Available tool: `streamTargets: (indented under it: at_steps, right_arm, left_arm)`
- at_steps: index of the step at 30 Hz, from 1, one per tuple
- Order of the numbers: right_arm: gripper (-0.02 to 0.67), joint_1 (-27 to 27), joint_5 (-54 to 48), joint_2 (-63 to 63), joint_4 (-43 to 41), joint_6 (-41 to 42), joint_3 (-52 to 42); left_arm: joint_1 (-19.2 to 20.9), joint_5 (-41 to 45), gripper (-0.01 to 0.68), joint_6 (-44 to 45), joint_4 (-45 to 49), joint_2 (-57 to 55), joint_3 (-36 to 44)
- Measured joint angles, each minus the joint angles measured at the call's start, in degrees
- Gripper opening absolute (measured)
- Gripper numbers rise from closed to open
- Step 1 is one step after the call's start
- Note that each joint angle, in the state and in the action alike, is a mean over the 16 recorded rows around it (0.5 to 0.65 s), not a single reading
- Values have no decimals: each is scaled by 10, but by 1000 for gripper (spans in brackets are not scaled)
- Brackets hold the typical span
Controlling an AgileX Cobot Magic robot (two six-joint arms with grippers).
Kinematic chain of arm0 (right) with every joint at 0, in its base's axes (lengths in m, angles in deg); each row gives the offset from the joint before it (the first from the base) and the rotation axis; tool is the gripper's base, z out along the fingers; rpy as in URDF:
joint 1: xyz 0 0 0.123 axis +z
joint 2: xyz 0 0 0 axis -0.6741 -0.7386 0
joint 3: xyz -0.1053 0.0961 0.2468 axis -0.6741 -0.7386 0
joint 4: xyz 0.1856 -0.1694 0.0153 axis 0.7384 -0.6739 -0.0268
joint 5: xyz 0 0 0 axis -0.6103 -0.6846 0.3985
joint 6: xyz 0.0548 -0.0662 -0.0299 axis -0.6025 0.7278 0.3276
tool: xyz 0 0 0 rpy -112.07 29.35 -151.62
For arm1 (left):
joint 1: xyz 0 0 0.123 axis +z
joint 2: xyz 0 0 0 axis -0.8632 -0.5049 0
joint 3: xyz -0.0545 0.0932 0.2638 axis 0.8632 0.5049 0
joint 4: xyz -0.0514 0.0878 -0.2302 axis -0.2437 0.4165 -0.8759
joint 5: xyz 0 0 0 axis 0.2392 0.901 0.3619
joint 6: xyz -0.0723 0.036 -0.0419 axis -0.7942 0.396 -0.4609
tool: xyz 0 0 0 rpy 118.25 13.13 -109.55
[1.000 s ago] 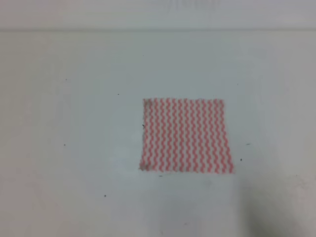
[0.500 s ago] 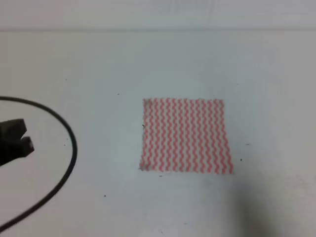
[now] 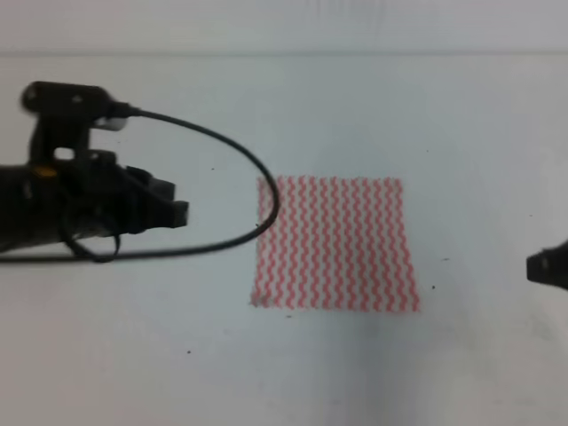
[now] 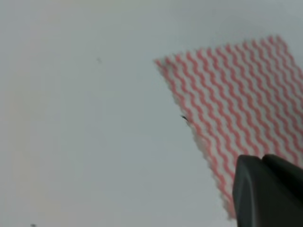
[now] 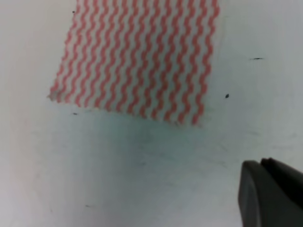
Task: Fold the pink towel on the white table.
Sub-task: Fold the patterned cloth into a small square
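Exterior high view: pink towel lies flat between both fingers — grip state unclear.

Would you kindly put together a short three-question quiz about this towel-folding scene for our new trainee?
1. True or false: the pink towel lies flat and unfolded on the white table.
2. In the exterior high view, which end effector is nearer the towel? A) left end effector B) right end effector
3. Fill in: a black ____ from the left arm loops over the towel's left edge in that view.

Key: 1 true; 2 A; 3 cable.
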Motion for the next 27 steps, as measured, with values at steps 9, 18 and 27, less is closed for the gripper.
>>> streamTargets:
  at_steps: [9, 18, 27]
  right_arm:
    - [-18, 72, -76, -211, -162, -81, 168]
    - [12, 151, -95, -348, -270, -154, 272]
    - [158, 162, -90, -401, -243, -168, 299]
  left_arm:
    - [-19, 110, -2, -89, 106, -133, -117]
    - [-58, 185, 2, -187, 233, -231, -203]
    - [-85, 226, 107, -205, 227, -291, -251]
